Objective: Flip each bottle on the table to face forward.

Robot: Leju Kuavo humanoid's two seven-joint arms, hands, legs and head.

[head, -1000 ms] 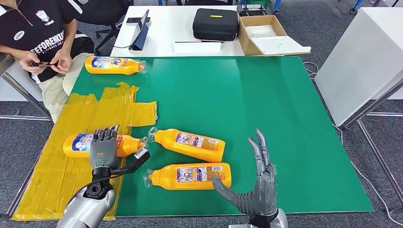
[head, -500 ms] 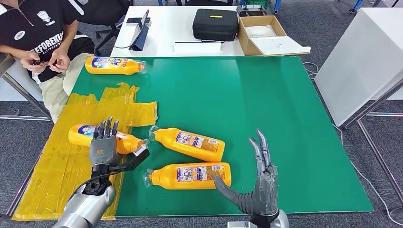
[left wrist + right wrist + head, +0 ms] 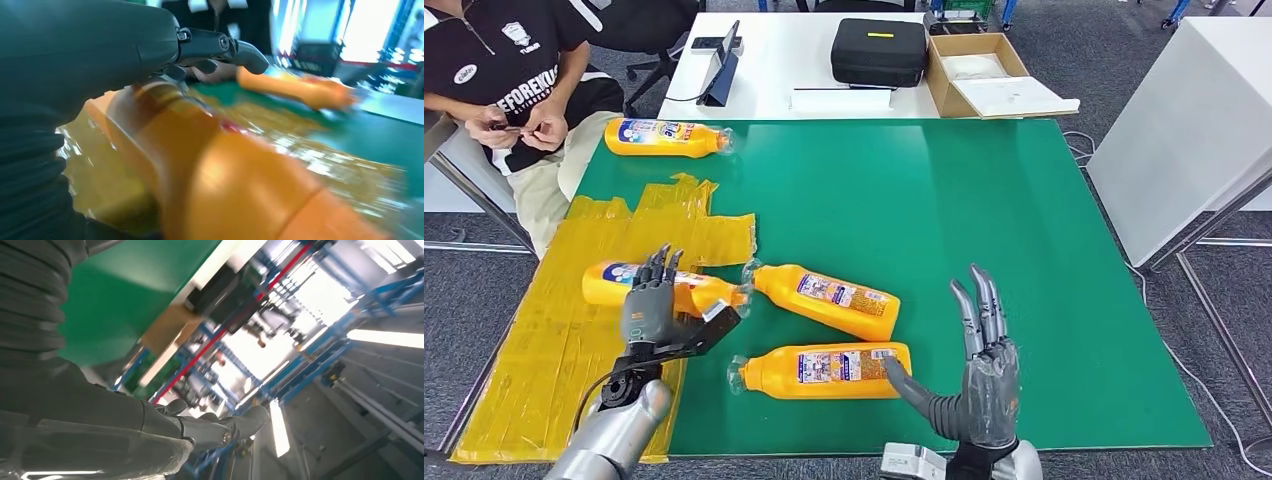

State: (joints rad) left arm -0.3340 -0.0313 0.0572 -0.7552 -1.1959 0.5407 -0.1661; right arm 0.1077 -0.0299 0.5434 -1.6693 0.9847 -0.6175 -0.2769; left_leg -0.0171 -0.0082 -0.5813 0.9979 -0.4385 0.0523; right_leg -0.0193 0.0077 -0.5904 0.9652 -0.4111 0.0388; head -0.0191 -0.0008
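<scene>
Head view: left hand (image 3: pixel 652 312) open against the taped-side bottle (image 3: pixel 616 282); next, roll it label-forward; right hand (image 3: pixel 984 375) spread, empty.

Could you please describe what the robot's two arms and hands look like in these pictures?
Both arms are silver metal. The left hand has a grey back bearing a small green mark, dark fingers and a black thumb; a thin black cable loops beside its silver forearm. The right hand has a grey ribbed cover, a thick grey thumb and grey fingers with darker segments.
</scene>
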